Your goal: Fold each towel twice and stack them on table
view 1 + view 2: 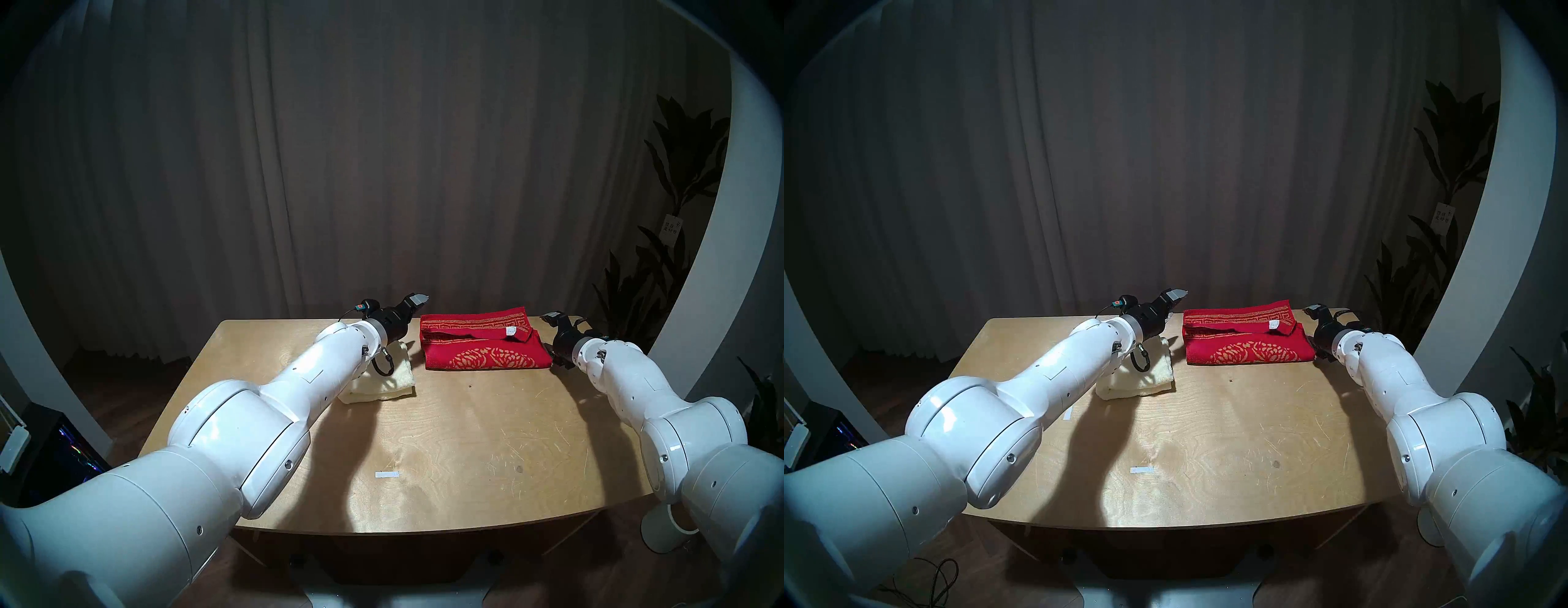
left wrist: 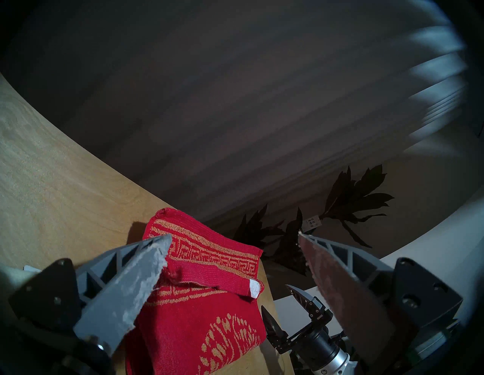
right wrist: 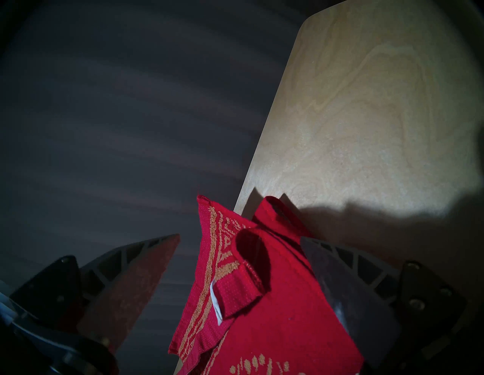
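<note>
A folded bright red terry towel with gold key border (image 1: 483,346) lies along the light plywood table (image 1: 445,446)'s far edge, a folded cream terry towel (image 1: 392,380) left of it. Both arms reach level over the table, flanking the red towel, the left gripper (image 1: 413,308) and right gripper (image 1: 551,329) released, empty; the near half lies bare.

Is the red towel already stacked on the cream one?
No: in the head view the red towel lies on the table beside the cream towel, apart.

Near half of table (image 1: 445,446) is left bare; far strip is blocked by cream towel (image 1: 401,375) & red towel (image 1: 483,348).
</note>
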`<act>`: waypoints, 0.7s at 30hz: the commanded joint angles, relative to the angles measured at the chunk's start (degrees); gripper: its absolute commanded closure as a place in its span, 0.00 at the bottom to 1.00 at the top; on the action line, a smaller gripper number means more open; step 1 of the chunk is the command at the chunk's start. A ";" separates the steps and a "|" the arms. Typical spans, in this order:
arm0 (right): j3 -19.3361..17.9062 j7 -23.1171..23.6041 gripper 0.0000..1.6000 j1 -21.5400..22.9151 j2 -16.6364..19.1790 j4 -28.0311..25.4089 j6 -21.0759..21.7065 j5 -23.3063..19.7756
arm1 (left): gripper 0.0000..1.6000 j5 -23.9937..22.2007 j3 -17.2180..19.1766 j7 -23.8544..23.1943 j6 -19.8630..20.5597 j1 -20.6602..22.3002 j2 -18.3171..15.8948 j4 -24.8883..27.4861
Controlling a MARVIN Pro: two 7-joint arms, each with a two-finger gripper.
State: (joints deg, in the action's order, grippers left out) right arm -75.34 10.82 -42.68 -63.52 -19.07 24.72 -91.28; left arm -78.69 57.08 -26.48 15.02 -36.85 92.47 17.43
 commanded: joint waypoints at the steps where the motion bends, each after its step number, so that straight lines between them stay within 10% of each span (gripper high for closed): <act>1: -0.16 1.06 0.00 -1.00 1.49 -0.94 1.73 -0.19 | 0.00 -0.16 0.25 -1.06 -0.23 1.22 0.29 1.59; 21: -0.75 3.49 0.00 -3.52 3.88 -3.47 7.18 -0.75 | 0.00 -0.39 1.60 -1.80 -1.06 1.68 -1.35 2.94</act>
State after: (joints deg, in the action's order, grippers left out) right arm -76.04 13.23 -46.19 -60.86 -20.80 30.14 -91.91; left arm -78.82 58.18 -27.35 14.29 -37.03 91.45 18.72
